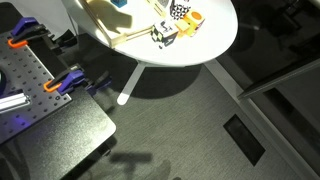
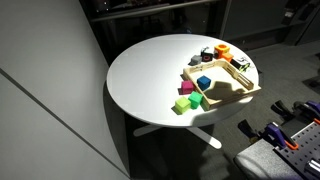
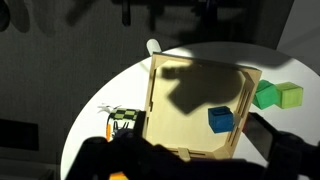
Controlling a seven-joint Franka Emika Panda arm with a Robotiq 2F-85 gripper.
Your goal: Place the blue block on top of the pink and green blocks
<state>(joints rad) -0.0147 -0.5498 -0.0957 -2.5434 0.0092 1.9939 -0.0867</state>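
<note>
The blue block [image 3: 221, 120] lies inside the wooden tray [image 3: 170, 90], near its right wall. It also shows in an exterior view [image 2: 203, 82] and at the top edge of an exterior view [image 1: 120, 3]. The pink block [image 2: 186, 88] and two green blocks [image 2: 181, 104] sit on the table just outside the tray. The wrist view shows the green blocks [image 3: 278, 95] but not the pink one. My gripper [image 3: 185, 162] is a dark blur at the bottom of the wrist view, high above the tray, open and empty. Its shadow falls on the tray.
A black-and-white cube [image 3: 122, 117] and an orange piece [image 2: 222, 50] sit on the round white table [image 2: 150, 70] by the tray's far end. A metal bench with orange clamps [image 1: 70, 82] stands beside the table. Dark floor lies all around.
</note>
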